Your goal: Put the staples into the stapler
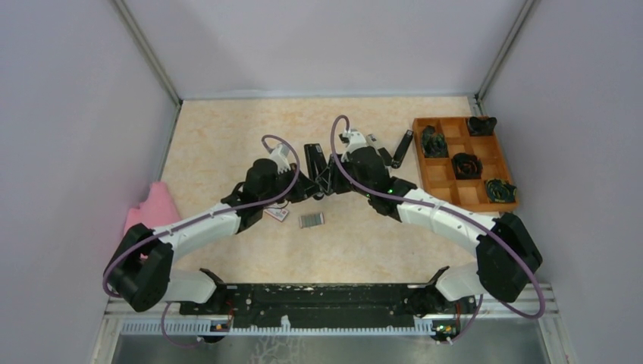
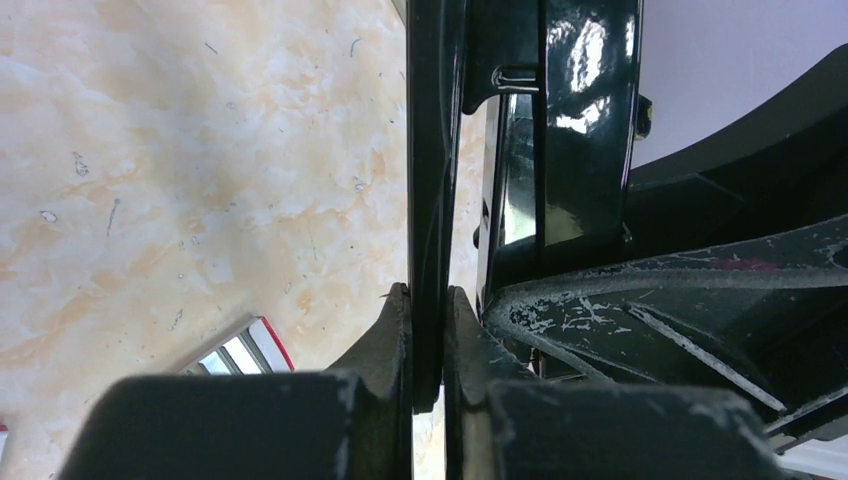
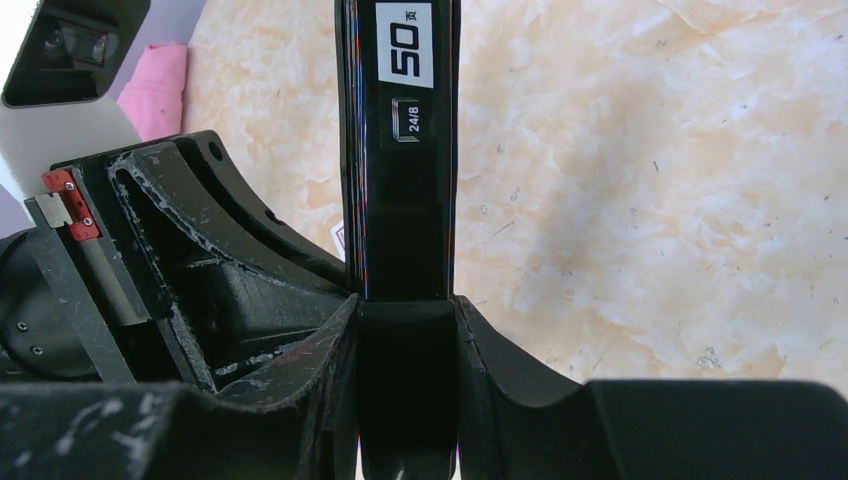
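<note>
The black stapler (image 1: pixel 313 157) stands mid-table between my two grippers. My left gripper (image 1: pixel 307 187) is shut on a thin black edge of the stapler (image 2: pixel 430 150); in the left wrist view its fingertips (image 2: pixel 398 320) pinch that edge. My right gripper (image 1: pixel 330 178) is shut on the stapler's top arm (image 3: pixel 400 190), which bears a "50" and "24/8" label. The staples (image 1: pixel 312 220), a small silvery-grey ridged block, lie flat on the table in front of both grippers, apart from them. They show in the left wrist view.
A small red-and-white box (image 1: pixel 277 214) lies left of the staples and shows in the left wrist view (image 2: pixel 240 350). A second black elongated tool (image 1: pixel 403 145) lies right of the stapler. A wooden compartment tray (image 1: pixel 464 199) with dark objects sits at right. A pink cloth (image 1: pixel 155 206) lies at left.
</note>
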